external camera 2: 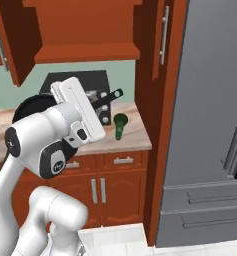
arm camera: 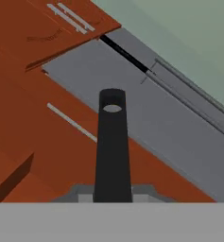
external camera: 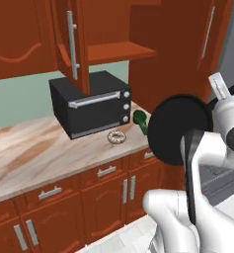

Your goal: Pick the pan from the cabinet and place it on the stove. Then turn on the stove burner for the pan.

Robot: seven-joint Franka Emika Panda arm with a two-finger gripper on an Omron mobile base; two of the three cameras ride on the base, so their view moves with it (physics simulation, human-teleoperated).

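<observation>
Hand view: the gripper (arm camera: 112,197) is closed narrow on the handle of the pan (arm camera: 112,142) at the lower centre. Left base view shows the pan (external camera: 175,129) held in the air at the right, beside the bench (external camera: 34,153).

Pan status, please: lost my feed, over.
Pincer shut on long handle of flat round black frying pan. Pan held in air, clear of open reddish-brown cabinet. Black toaster oven behind.
</observation>
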